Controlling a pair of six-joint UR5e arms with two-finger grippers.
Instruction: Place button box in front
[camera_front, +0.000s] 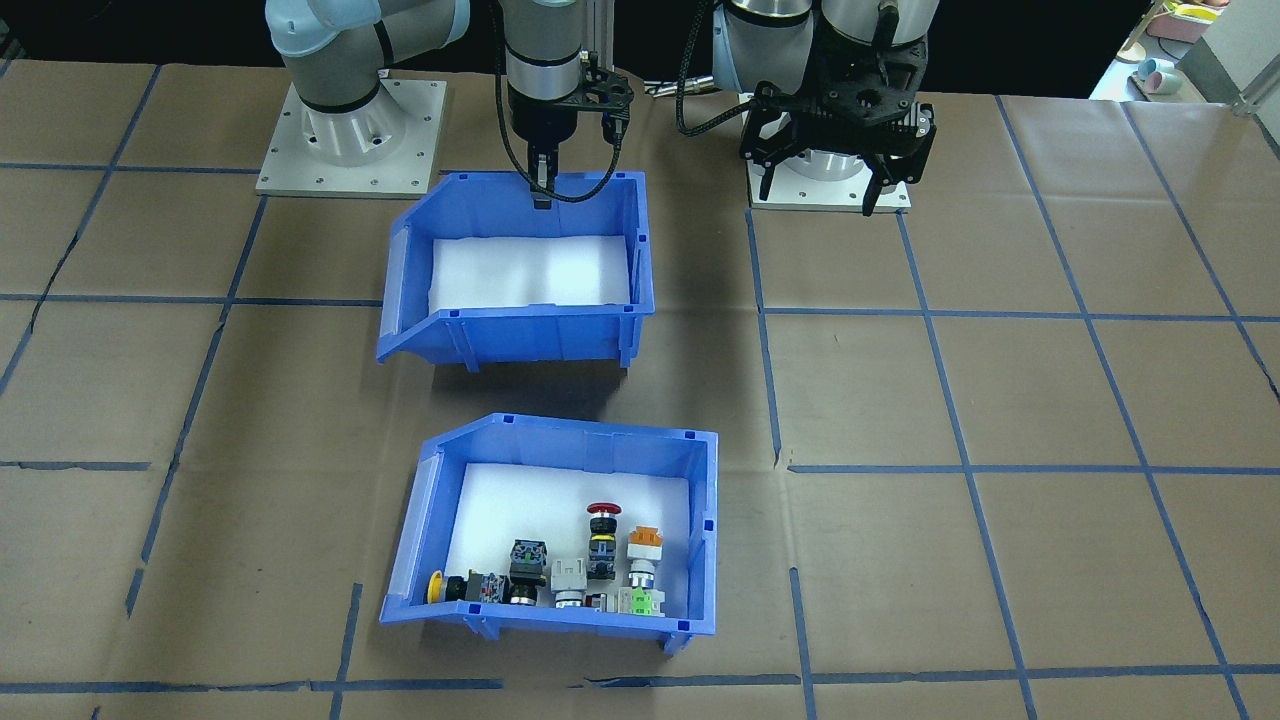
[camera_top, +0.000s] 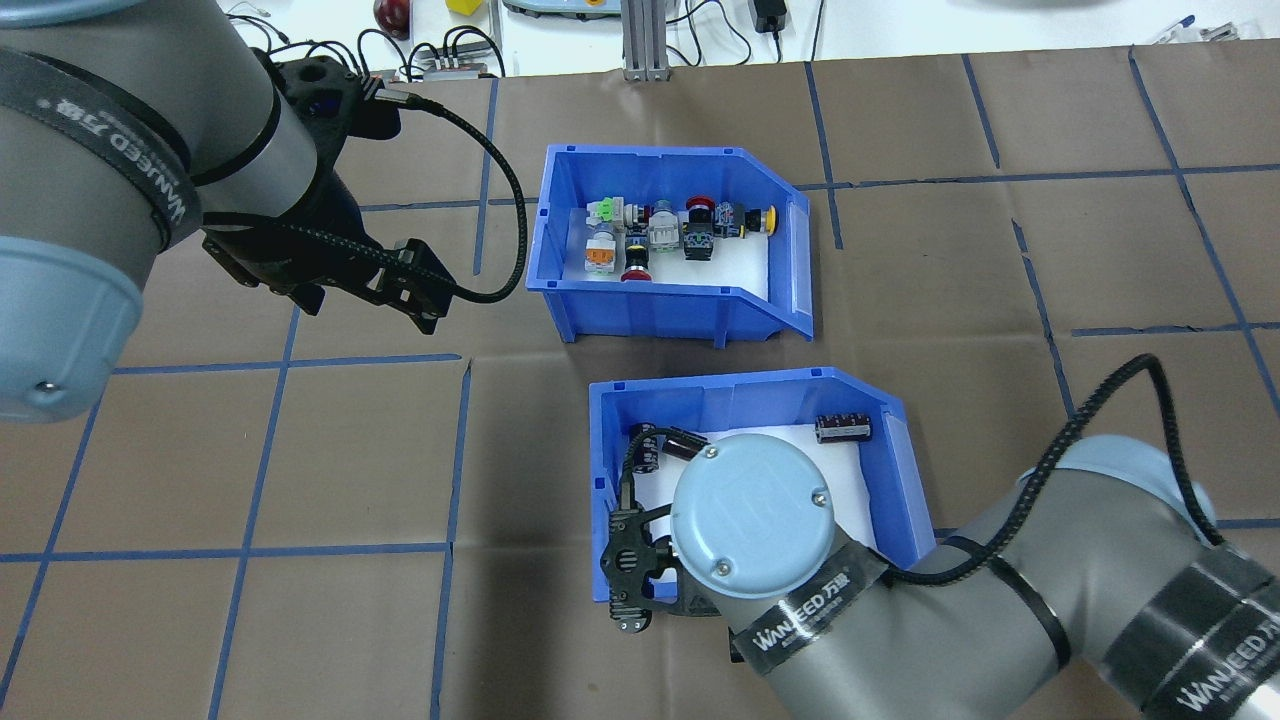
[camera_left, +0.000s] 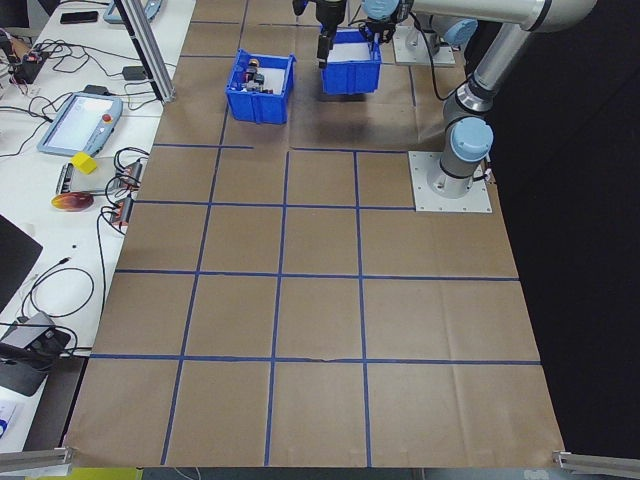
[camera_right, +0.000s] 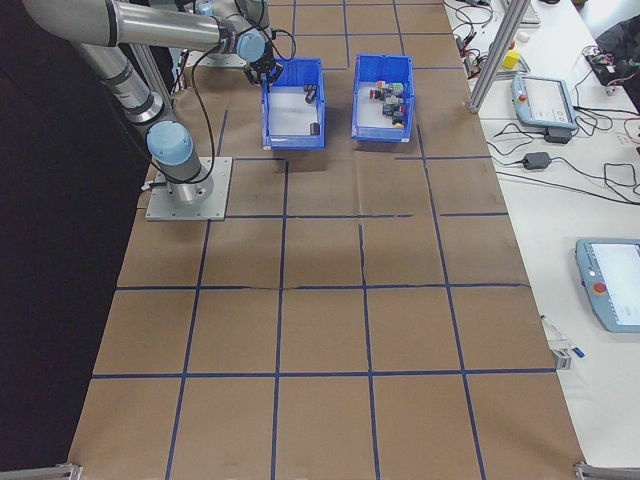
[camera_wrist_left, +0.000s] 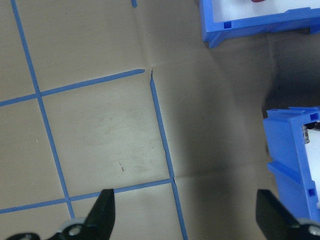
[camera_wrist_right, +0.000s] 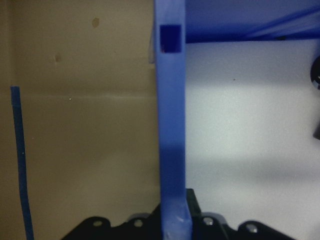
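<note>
I see the button box (camera_top: 668, 245), switches inside, beyond the second bin (camera_top: 750, 470) with dark cylinders, whose wall my right gripper (camera_front: 541, 190) pinches; left gripper (camera_wrist_left: 187, 215) wide open, empty.

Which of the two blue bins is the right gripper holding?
The right gripper is shut on the wall of the bin with dark cylinders, nearer the robot, not the button box.

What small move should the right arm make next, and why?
Probably shift the parts bin sideways. The right gripper clamps its wall, the bin looks slightly lifted, and it sits between the robot and the button box, taking the front spot.
</note>
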